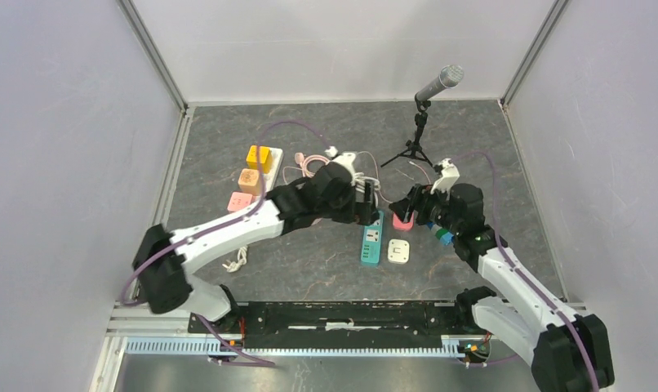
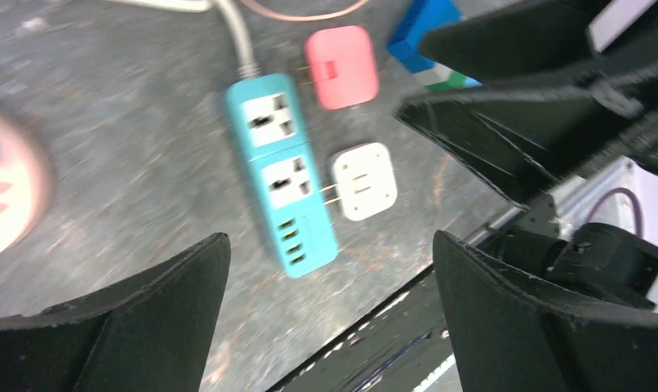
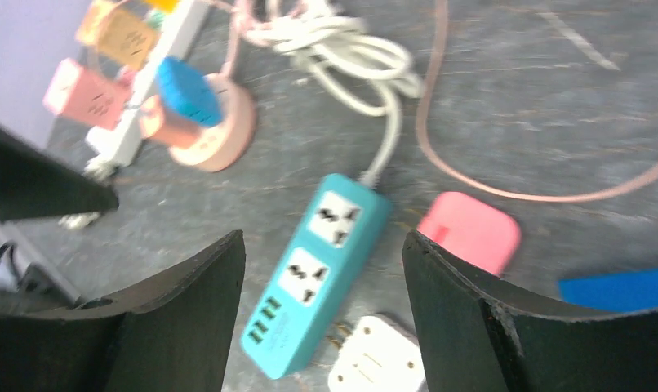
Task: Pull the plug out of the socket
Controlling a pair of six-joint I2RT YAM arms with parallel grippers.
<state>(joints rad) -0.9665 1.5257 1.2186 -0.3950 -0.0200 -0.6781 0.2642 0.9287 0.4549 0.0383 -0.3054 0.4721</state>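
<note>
1. Overhead view: two arms reach in from the near edge and meet over the middle of a dark grey surface (image 1: 309, 261). The left tool (image 1: 371, 211) hangs over the far end of a teal socket strip (image 1: 371, 243). The right tool (image 1: 413, 204) hangs just to its right, above a pink plug (image 1: 403, 220).
2. A white plug (image 1: 399, 251) lies flat just right of the strip's near end.
3. Left wrist view: the left tool's fingers (image 2: 146, 318) stand wide apart, holding nothing. It shows what the overhead view cannot: both sockets on the strip are bare. The white plug's two prongs point at the strip's side and reach its edge. The pink plug's prongs point the same way, beside the other socket. Neither plug sits in a socket.
4. Right wrist view: the right tool is also spread wide and empty, with the strip framed between its fingers (image 3: 171, 327).
5. The right wrist view, somewhat blurred, adds a round pink socket (image 3: 220, 122) carrying a blue plug (image 3: 185, 90), and the strip's white cord (image 3: 350, 57) lying in loops.
6. The overhead view alone shows a microphone on a tripod (image 1: 428, 102) at the far side.
</note>
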